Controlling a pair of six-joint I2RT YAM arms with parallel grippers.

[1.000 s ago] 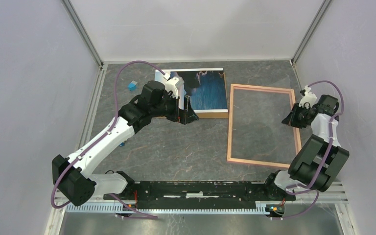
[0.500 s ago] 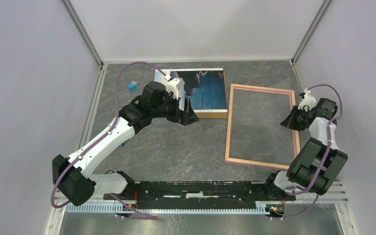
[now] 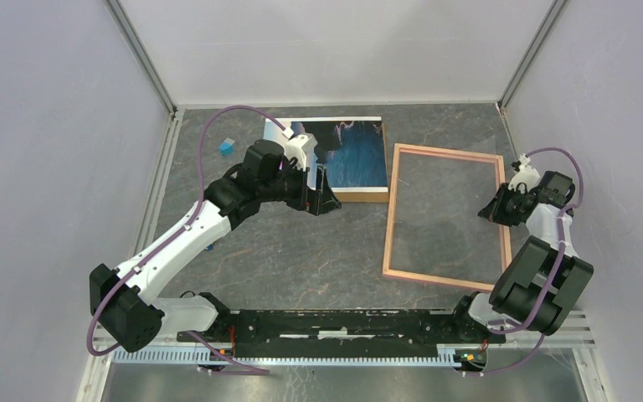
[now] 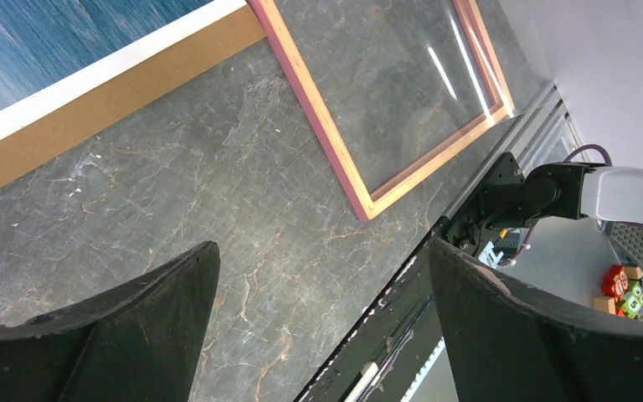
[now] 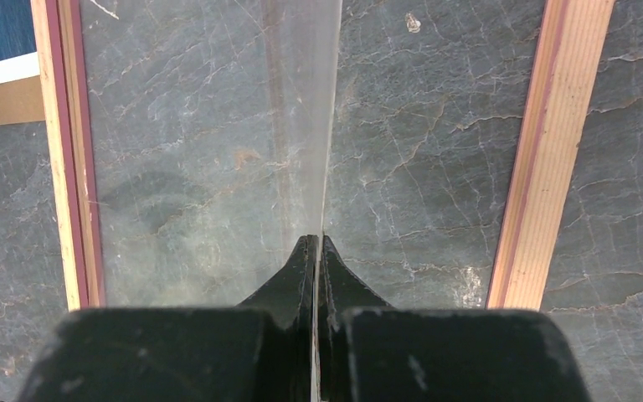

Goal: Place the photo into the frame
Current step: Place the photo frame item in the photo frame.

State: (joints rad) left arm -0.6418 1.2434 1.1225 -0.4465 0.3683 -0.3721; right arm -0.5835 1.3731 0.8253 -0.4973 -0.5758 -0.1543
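No text, label, brand, number or sign can be read in any view. The photo (image 3: 356, 155) carries only its blue and dark picture with white edge strips, and the frame (image 3: 390, 209) has a plain pink wooden rim. The small coloured items (image 4: 636, 289) at the right edge of the left wrist view are too small to show any readable text.
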